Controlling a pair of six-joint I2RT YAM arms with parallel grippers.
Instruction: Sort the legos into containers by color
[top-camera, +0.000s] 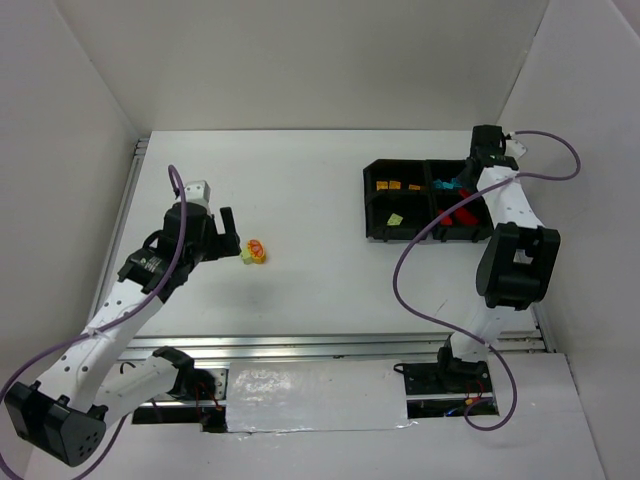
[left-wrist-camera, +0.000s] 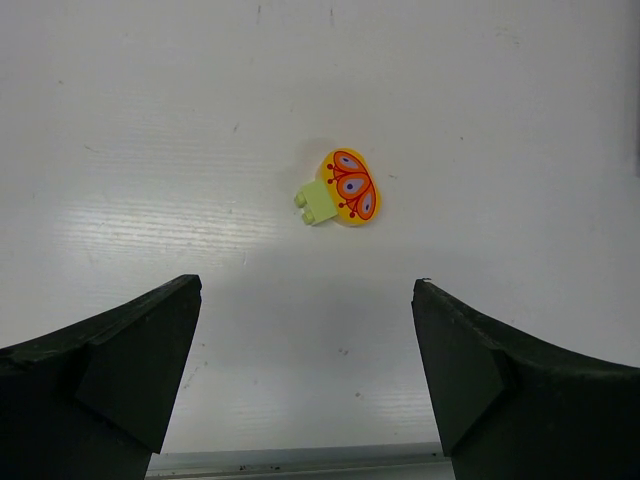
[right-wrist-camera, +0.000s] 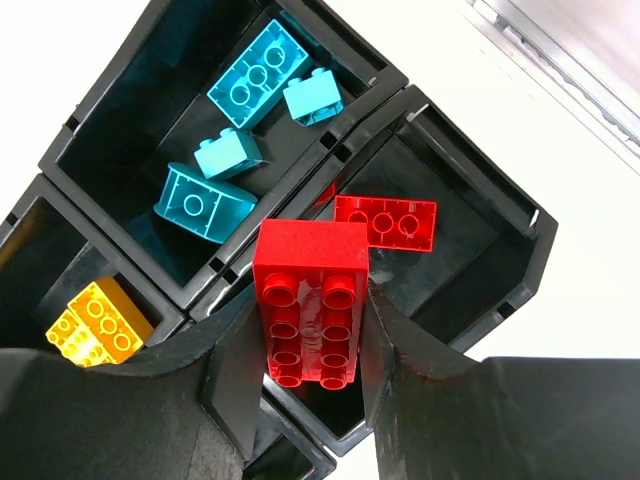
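My right gripper (right-wrist-camera: 312, 296) is shut on a red lego (right-wrist-camera: 308, 262), which hangs above the red compartment of the black containers tray (right-wrist-camera: 520, 238). A flat red brick (right-wrist-camera: 385, 221) lies in that compartment. Several teal bricks (right-wrist-camera: 258, 72) fill the neighbouring compartment and orange ones (right-wrist-camera: 100, 320) another. In the top view a yellow-green brick (top-camera: 396, 218) lies in the tray's (top-camera: 372, 200) near-left compartment. My left gripper (left-wrist-camera: 305, 285) stands open over the bare table. Just beyond it lie a pale green brick (left-wrist-camera: 317, 204) and an orange-yellow butterfly piece (left-wrist-camera: 351, 187), touching each other.
White walls enclose the table on the left, back and right. Aluminium rails (top-camera: 330, 345) run along the near edge and the left side. Purple cables (top-camera: 420, 290) loop off both arms. The tray sits at the back right, against the right arm (top-camera: 515, 260).
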